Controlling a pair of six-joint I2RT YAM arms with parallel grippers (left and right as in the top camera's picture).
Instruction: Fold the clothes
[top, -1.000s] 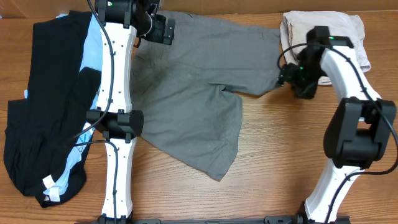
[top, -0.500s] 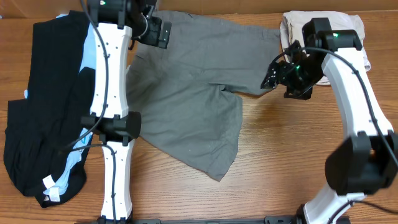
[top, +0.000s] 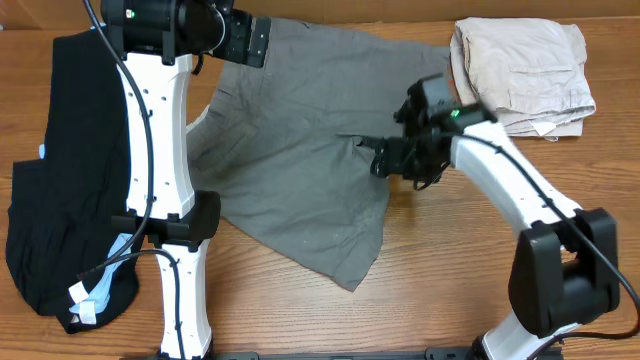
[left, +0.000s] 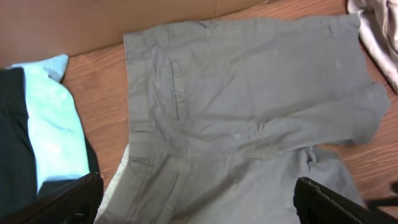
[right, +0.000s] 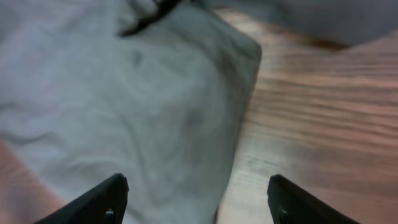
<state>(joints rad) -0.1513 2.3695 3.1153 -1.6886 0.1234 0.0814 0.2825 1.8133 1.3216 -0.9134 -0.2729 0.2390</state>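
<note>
The taupe-grey shorts (top: 300, 150) lie spread flat mid-table, waistband toward the left and far edge. My left gripper (top: 258, 40) hovers open above the waistband's far corner. In the left wrist view its black fingers (left: 68, 199) stand wide apart over the waistband and pocket of the shorts (left: 249, 106), holding nothing. My right gripper (top: 385, 158) hangs open over the near leg's right edge. The right wrist view shows that leg (right: 124, 93) and bare wood between its fingertips (right: 99, 202), with nothing gripped.
Folded beige shorts (top: 520, 70) sit at the far right corner. Black garments (top: 70, 170) with a light-blue one (top: 110, 270) are heaped along the left side. A cardboard wall (left: 93, 18) backs the table. Bare wood (top: 450, 260) lies at the front right.
The right arm swung left, from beside the beige shorts to over the grey shorts' leg edge. The left arm shifted slightly left. The shorts have not moved.
</note>
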